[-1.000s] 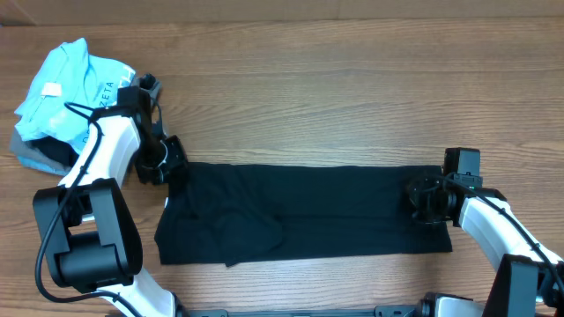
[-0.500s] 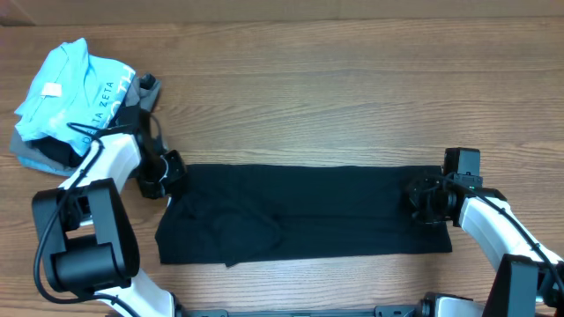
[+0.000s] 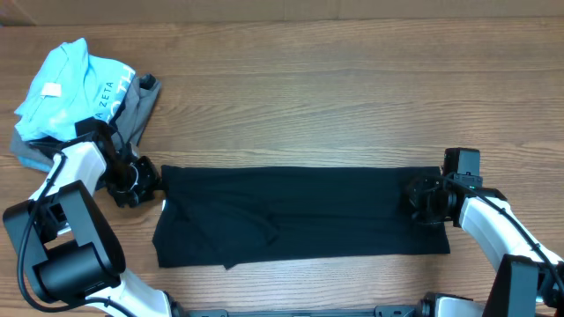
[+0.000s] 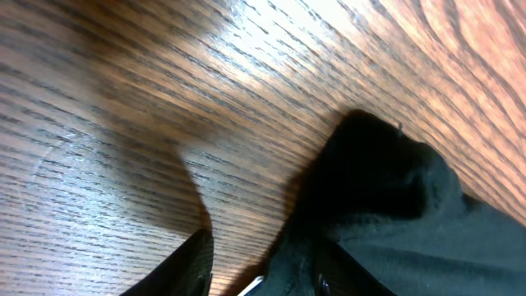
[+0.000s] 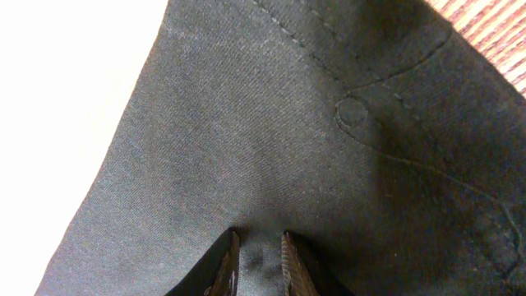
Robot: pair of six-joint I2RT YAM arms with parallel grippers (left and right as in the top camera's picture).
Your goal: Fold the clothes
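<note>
1. Currently the shirt (image 3: 300, 211) lies flat as one long band parallel to the near edge of the desk (image 3: 352, 88), spanning only the middle, well short of the left and right edges. Judged purpose: it is stretched lengthwise so a fold can be laid cleanly.
2. Left gripper (image 3: 150, 179) sits at the band's far-left corner, which is drawn to a point toward it. In the wrist view a bunched tip of cloth lies between the fingers (image 4: 196, 259), but a strip of bare wood shows between one finger and the cloth. I cannot tell whether it is clamped.
3. Right gripper (image 3: 419, 201) rests on the band's right end, well in from the right edge of the desk. Its wrist view shows both fingers (image 5: 289, 259) drawn close, with a gap between them and the cloth lying flat beneath: it is not clenched on the shirt. Judged purpose: it anchors that end against the pull at the other.
4. Blue shirt (image 3: 62, 88) is heaped on a grey garment (image 3: 137, 110) at the far-left corner, apart from the band.
5. Count: one black shirt, one blue shirt, one grey garment, two grippers.
6. Judgement: the shirt is part folded, and the crosswise folds are not yet made.
</note>
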